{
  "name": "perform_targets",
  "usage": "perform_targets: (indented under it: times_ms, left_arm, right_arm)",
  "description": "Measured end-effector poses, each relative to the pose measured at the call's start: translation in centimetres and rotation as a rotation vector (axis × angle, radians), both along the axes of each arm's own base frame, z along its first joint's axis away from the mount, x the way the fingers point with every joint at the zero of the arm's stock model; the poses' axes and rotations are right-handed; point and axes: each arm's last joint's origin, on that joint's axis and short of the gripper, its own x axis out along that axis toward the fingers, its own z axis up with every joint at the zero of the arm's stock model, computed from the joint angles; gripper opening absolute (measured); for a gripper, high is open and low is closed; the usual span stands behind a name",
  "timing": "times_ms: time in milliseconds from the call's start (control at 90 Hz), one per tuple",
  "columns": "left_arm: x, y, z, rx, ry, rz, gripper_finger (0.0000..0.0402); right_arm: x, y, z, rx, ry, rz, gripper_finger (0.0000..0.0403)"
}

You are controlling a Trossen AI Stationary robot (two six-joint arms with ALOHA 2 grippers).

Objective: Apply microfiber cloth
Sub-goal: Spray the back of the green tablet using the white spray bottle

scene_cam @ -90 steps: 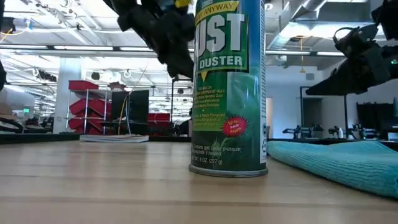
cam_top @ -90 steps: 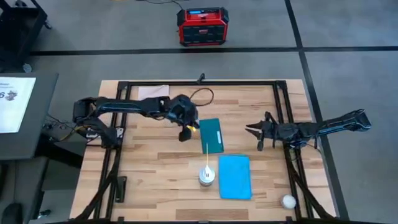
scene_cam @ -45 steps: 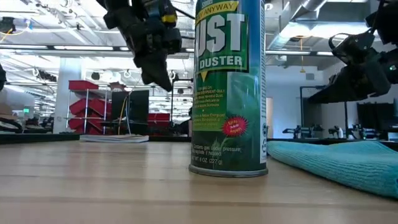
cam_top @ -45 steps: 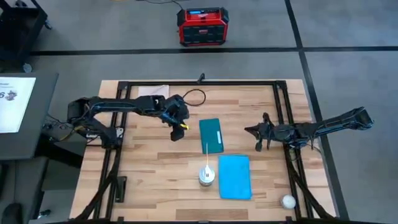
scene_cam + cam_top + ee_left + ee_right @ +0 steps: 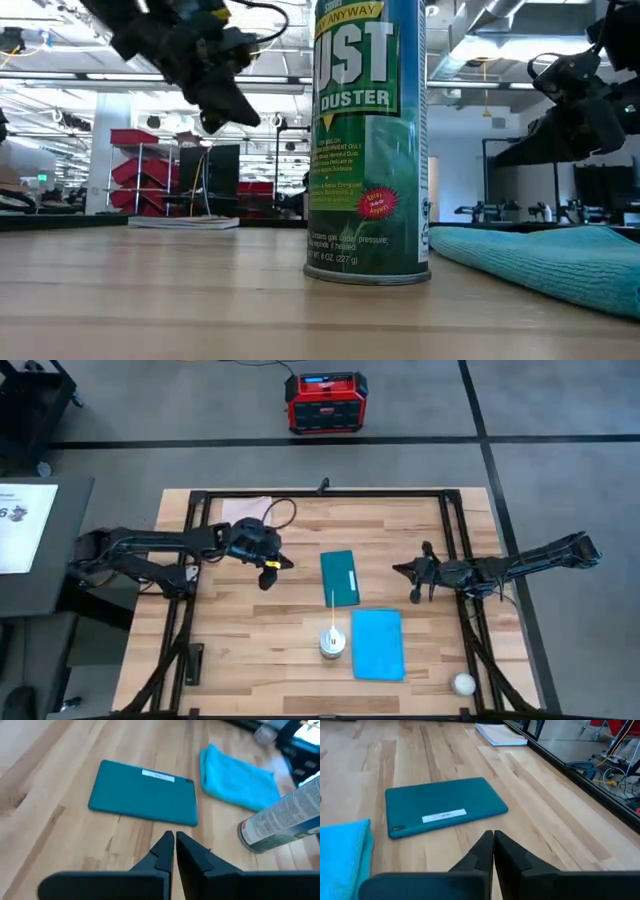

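Observation:
The sky-blue microfiber cloth (image 5: 378,643) lies flat on the table at the near right, also showing in the left wrist view (image 5: 239,779) and the low view (image 5: 540,258). Just beyond it lies the dark teal device (image 5: 340,577). A green duster can (image 5: 332,643) stands upright left of the cloth. My left gripper (image 5: 268,572) hangs shut above the table, left of the device. My right gripper (image 5: 415,580) hangs shut right of the device. Neither holds anything.
A pale sheet (image 5: 246,508) lies at the table's far left. A white ball (image 5: 463,684) rests at the near right corner. Bare wood lies between the left gripper and the device.
My left gripper has drawn back toward the table's left edge, away from the device, staying above the table. My right gripper has barely shifted. The cloth, the device and the can have stayed where they were.

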Motion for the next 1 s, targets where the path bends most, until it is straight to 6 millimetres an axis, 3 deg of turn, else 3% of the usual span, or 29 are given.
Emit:
perform_targets:
  times_ms: [267, 400, 1000]
  left_arm:
    - [-1.1, -1.0, -4.2, -0.152, -0.136, 0.052, 0.0]
    - [-1.0, -1.0, -4.6, -0.181, -0.218, 0.071, 0.0]
    - [-0.6, -0.9, -5.0, -0.203, -0.22, 0.1, 0.0]
  right_arm:
    - [0.1, 0.2, -0.2, 0.029, 0.012, 0.013, 0.0]
    - [0.4, 0.3, -0.4, 0.031, 0.018, 0.015, 0.0]
    - [1.2, 0.4, -0.6, 0.025, 0.052, 0.019, 0.0]
